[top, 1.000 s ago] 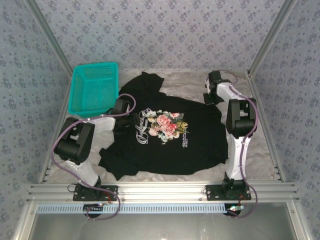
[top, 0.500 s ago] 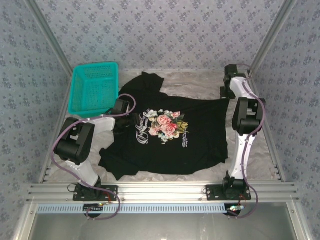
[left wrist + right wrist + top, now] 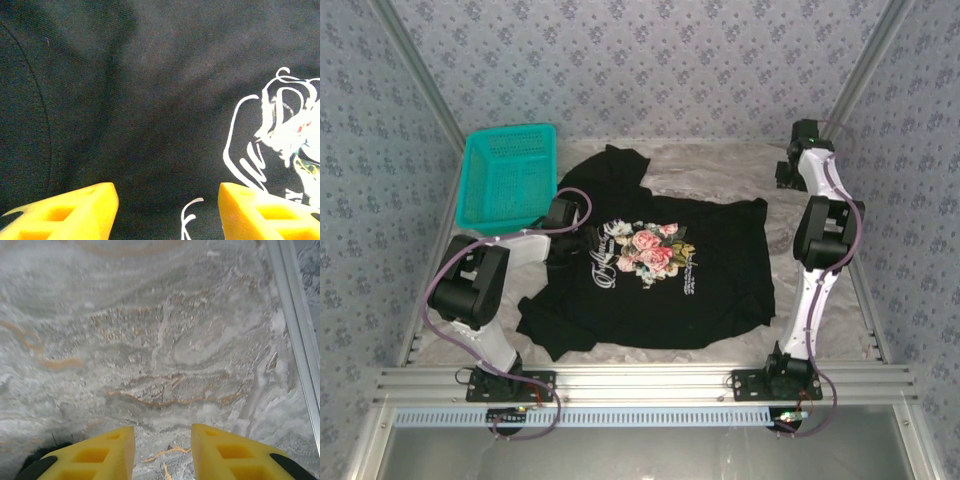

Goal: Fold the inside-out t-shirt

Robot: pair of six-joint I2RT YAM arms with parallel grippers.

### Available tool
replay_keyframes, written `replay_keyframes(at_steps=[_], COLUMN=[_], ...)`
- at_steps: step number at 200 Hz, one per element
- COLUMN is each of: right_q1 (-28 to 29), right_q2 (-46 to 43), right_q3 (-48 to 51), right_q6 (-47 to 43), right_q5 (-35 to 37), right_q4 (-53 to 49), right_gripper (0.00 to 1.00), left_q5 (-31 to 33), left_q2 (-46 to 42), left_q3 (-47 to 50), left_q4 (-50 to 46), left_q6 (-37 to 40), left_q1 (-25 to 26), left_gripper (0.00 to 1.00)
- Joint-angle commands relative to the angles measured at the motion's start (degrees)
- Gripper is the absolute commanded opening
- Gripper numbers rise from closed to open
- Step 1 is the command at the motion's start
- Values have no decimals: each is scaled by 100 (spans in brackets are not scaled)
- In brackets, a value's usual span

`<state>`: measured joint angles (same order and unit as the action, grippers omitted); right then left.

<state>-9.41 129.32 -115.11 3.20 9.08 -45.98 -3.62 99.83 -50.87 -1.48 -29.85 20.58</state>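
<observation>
Lying spread: t-shirt [image 3: 650, 300] | right claw [image 3: 163, 437] parted, beyond its far-right corner

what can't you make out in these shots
- Top view: lettering on the t-shirt is too small to read.
- Left wrist view: the print runs off the right edge.
- Right wrist view: dark patch at bottom left, half behind the right gripper, unidentifiable.

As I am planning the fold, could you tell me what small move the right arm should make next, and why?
Probably move the right tool to the t-shirt, which lies flat and unfolded: the tool hangs open above bare table.
</observation>
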Motion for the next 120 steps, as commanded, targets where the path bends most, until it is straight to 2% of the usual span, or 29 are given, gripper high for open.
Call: replay_keyframes(at_steps=[1,33,51,85,120], right_q1=[44,348,726,1566,1936], right_q2=[-136,-618,-1061,-1979,-2373], right_q3=[-162,749,1514,2544,3020], right_q6=[97,138,75,80,139], right_q5=[-365,-973,-1210,-635,-289], right_q4=[-117,334,767,1126,893], right_gripper=[40,41,41,42,41], left_q5=[-16,-172,-247,-335,-156], left_q2=[208,75,-69,-382,-542], left_q3=[227,29,-208,-625,-840], left_q4=[-1123,-1075,-1020,-643,-624], left_q6=[-5,-55,-47,-99,-82], left_q1=[-63,11,117,323,346], left_gripper=[58,61,63,65,67])
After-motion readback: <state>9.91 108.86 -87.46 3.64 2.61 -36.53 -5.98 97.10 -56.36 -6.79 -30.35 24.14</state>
